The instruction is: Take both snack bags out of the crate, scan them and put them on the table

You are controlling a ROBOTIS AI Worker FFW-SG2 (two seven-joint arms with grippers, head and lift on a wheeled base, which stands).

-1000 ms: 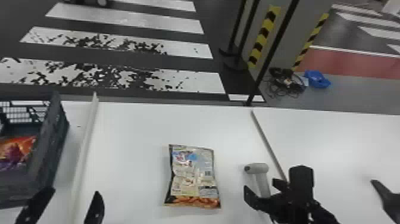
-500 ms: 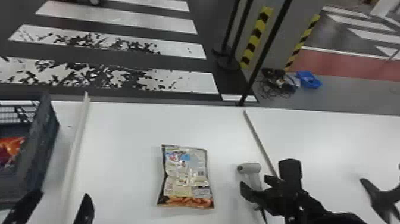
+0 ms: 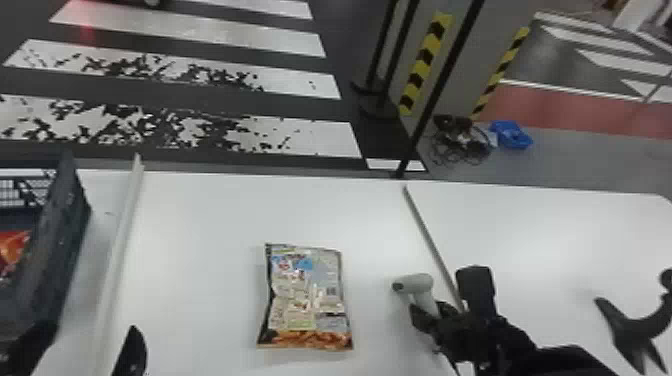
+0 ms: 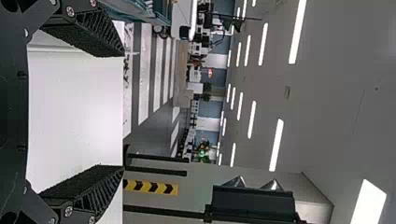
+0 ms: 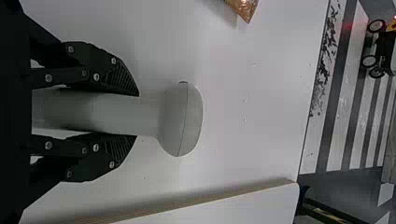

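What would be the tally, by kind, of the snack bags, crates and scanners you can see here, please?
Snack bags: 2, the pale bag on the table and the orange-red bag partly visible in the crate
Crate: 1
Scanner: 1
Total: 4

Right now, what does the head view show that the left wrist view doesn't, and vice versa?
Head view: orange snack bag inside the crate, second snack bag outside, scanner in the right claw.
Left wrist view: ceiling lights, ceiling.
Both: crate; left claw, open; white table; crosswalk; black-and-yellow striping.
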